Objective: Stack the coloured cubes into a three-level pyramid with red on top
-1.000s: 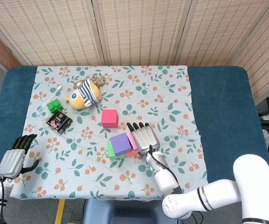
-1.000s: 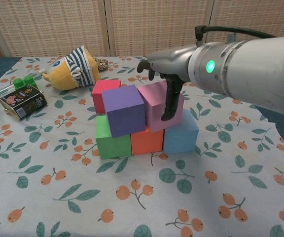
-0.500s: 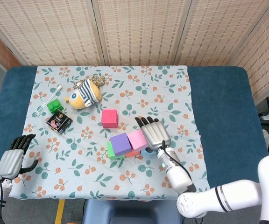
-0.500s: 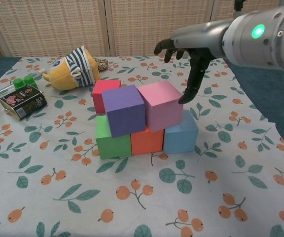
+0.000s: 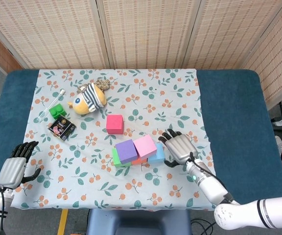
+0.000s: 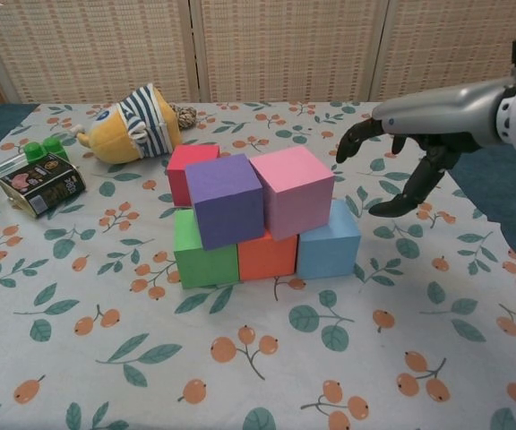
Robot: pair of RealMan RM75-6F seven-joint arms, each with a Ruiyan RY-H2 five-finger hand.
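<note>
A green cube point(image 6: 202, 258), an orange cube point(image 6: 267, 254) and a blue cube point(image 6: 330, 246) form the bottom row. On them rest a purple cube point(image 6: 227, 198) point(image 5: 126, 150) and a pink cube point(image 6: 293, 190) point(image 5: 145, 146). The red cube point(image 5: 114, 124) point(image 6: 184, 170) sits alone on the cloth behind the stack. My right hand point(image 5: 179, 148) point(image 6: 405, 159) hovers open to the right of the stack, holding nothing. My left hand point(image 5: 17, 164) rests at the table's near left edge, fingers loosely curled, holding nothing.
A plush toy point(image 5: 88, 98) lies at the back left. A small green block point(image 5: 57, 110), a dark packet point(image 5: 61, 128) and a white stick point(image 5: 54, 99) sit left of it. The floral cloth point(image 5: 180, 93) covers the blue table point(image 5: 229, 112).
My right hand let go of the pink cube and drew away to the right, leaving it on the orange and blue cubes. The left hand stayed put.
</note>
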